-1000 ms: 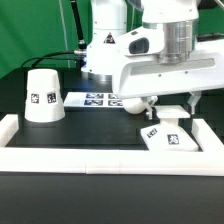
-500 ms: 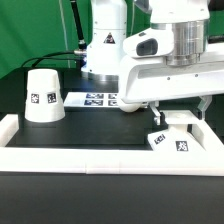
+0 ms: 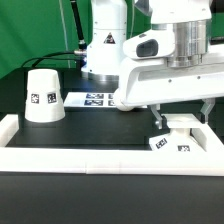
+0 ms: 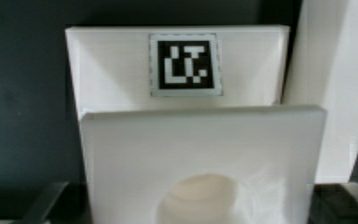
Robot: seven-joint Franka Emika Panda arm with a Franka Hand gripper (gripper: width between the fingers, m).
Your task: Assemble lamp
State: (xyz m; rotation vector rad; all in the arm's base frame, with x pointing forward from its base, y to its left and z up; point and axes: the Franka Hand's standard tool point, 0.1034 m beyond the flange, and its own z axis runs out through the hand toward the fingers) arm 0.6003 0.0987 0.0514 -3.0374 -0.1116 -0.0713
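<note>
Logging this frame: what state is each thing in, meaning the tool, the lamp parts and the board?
tool: closed, fingers either side of the base, holding it.
base: on the table by the front rail, gripped, no bulb in it.
shade: upright, wide end down, apart from the tool.
marker board: lying flat.

At the middle left of the frame the cone-shaped shade [image 3: 42, 95] stands upright on the black table [image 3: 100, 127]. At the lower right the gripper [image 3: 181, 113] hangs over the square base block [image 3: 174, 138] (fingers closed on it), just behind the front border rail [image 3: 90, 156].
</note>
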